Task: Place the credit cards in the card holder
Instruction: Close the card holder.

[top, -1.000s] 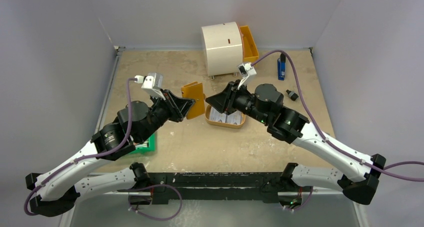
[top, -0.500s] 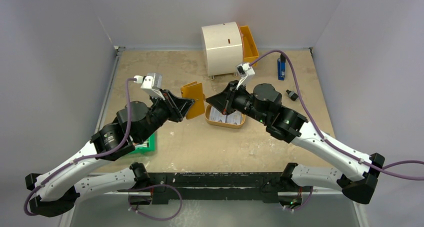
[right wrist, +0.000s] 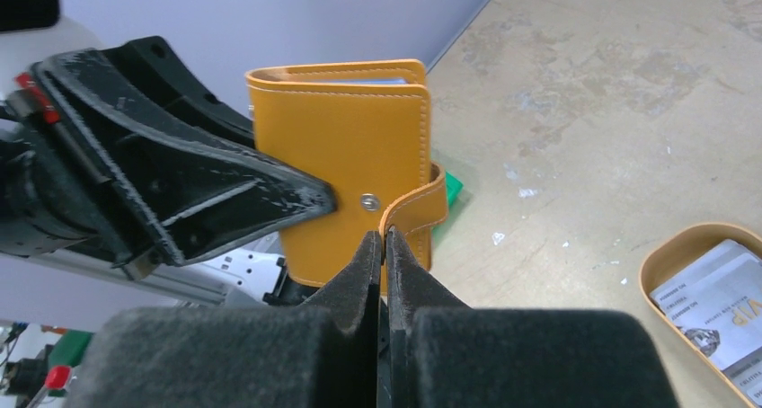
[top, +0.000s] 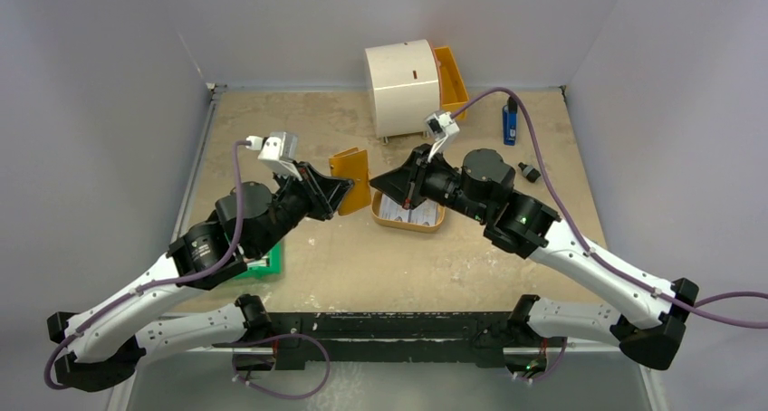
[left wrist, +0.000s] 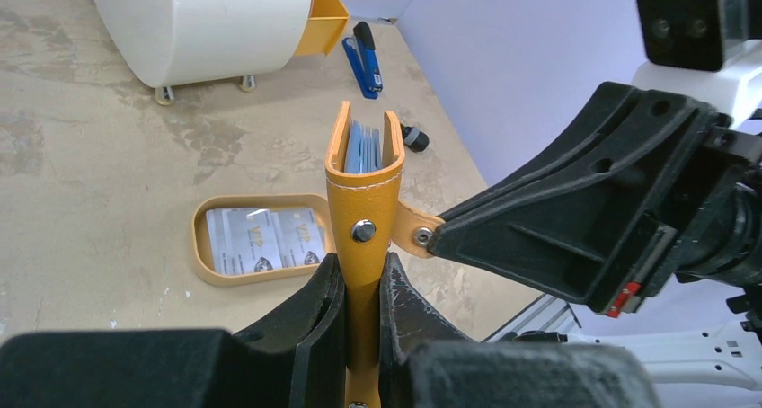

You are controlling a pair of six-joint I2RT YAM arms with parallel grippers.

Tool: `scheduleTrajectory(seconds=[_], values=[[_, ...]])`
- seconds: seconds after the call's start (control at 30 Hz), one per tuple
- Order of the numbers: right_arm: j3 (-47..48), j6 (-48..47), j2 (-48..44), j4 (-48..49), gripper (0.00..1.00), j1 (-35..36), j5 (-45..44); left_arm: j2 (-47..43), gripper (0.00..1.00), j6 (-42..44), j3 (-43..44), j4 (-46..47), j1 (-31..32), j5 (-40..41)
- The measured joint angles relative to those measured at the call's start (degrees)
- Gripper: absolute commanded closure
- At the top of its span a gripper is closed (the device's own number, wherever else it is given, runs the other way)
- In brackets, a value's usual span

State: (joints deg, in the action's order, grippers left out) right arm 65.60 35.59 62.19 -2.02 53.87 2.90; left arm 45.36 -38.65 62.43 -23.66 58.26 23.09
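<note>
**Credit cards in the tray, card holder held between both sets of fingers**

From above: the credit cards [top: 406, 212] lie flat in a tan oval tray [top: 427, 227], just under and behind my right fingers [top: 380, 183]. My left fingers [top: 342, 194] point at them from the other side. The orange card holder [top: 351, 177] stands upright between the two tips, above the surface [top: 362, 266].

From my left wrist: my left fingers [left wrist: 337, 291] are narrow, clamped on the side of the card holder [left wrist: 364, 201]. Its open mouth faces away from me, with pale blue leaves inside. Two credit cards [left wrist: 261, 239] lie side by side in the tray [left wrist: 202, 266], beyond these fingers and to their left. The strap [left wrist: 415, 226] juts out to the right, where the tip of my right fingers meets it.

From my right wrist: my right fingers [right wrist: 384, 251] are pressed together, pinching the strap [right wrist: 424, 206] at their tips. The card holder [right wrist: 346, 147] is just beyond them. My left fingers [right wrist: 296, 197] grip it from the left. One of the credit cards [right wrist: 723, 314] shows in the tray [right wrist: 660, 264], off to the right.
</note>
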Motion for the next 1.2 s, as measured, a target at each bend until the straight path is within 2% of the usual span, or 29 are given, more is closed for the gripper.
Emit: scheduleTrajectory(seconds=[1.2], values=[[-0.1,-1.1,-1.6,0.8,1.00,-0.2,1.0,1.1,1.00,0.3,0.1,0.9,0.0,-0.7]])
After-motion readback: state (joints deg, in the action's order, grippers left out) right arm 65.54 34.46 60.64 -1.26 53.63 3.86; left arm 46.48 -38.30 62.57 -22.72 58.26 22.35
